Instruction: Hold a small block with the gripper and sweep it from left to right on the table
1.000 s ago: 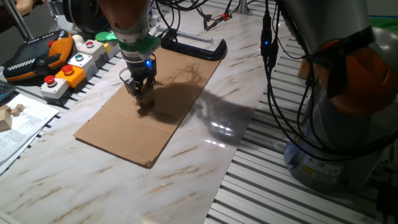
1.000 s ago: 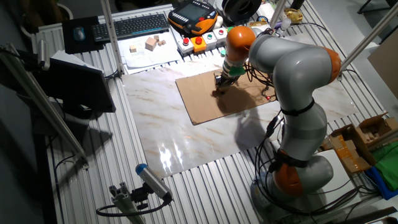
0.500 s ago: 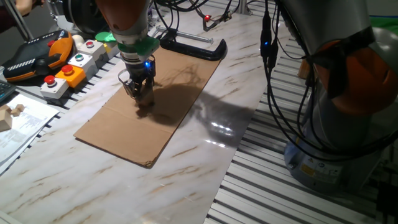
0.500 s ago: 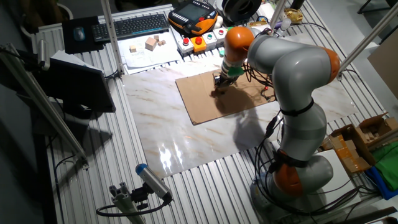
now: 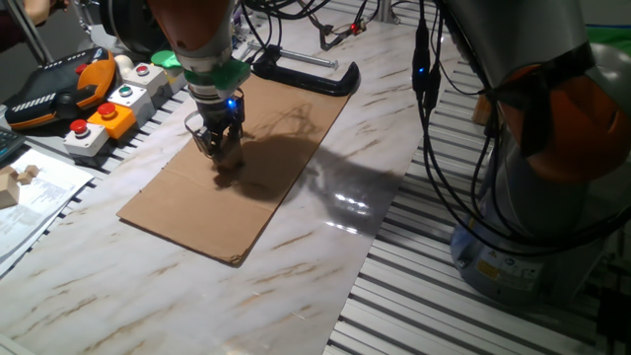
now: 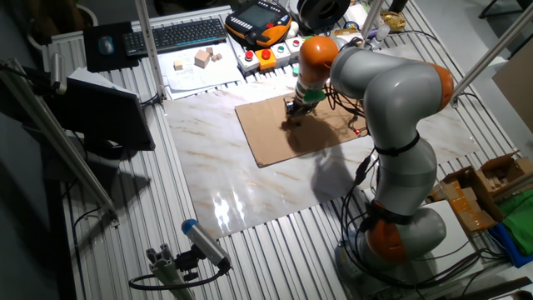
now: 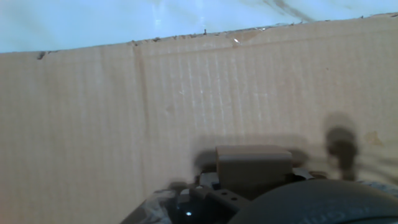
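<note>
My black gripper (image 5: pixel 223 156), with its blue light and green ring, points straight down over the brown cardboard sheet (image 5: pixel 197 212) that lies on the white marble table (image 5: pixel 315 256). It is shut on the small tan block (image 5: pixel 231 154), which rests on the cardboard. In the hand view the block (image 7: pixel 254 167) sits between the dark fingers (image 7: pixel 208 194) on the cardboard (image 7: pixel 93 112), with the table (image 7: pixel 74 18) beyond the sheet's edge. In the other fixed view the gripper (image 6: pixel 291 117) is over the sheet's far part; the block is too small to tell there.
A black clamp (image 5: pixel 306 74) lies at the cardboard's far end. Button boxes (image 5: pixel 104 118) and a teach pendant (image 5: pixel 59 89) stand to the left. Paper with loose wooden pieces (image 6: pixel 200 58) and a keyboard (image 6: pixel 179 35) lie beyond the table. Cables (image 5: pixel 434 118) hang on the right.
The gripper with the block has stayed almost in place over the cardboard. It stays shut on the block.
</note>
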`<state>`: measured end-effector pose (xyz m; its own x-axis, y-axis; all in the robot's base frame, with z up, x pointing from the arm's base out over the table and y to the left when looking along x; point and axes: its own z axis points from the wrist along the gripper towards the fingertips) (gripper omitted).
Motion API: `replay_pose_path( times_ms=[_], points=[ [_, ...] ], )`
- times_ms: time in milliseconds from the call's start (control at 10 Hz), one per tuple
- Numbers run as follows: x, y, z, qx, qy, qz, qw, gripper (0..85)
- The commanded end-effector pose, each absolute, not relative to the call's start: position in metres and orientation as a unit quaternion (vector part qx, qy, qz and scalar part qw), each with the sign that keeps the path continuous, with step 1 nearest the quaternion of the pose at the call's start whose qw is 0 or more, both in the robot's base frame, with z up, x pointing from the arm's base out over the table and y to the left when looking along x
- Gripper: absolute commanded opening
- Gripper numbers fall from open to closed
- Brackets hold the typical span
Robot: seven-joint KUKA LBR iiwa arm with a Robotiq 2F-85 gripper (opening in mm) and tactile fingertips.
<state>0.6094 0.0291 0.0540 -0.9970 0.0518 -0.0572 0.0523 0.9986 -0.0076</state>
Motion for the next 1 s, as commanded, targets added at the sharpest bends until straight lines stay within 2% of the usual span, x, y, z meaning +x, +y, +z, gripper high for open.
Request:
replay_pose_path(
  times_ms=[0, 900],
  points=[
    [0.609, 0.03, 0.054, 0.025, 0.999, -0.005, 0.029, 0.7],
    [0.611, 0.044, 0.053, 0.024, 0.999, -0.004, 0.026, 0.7]
  ],
)
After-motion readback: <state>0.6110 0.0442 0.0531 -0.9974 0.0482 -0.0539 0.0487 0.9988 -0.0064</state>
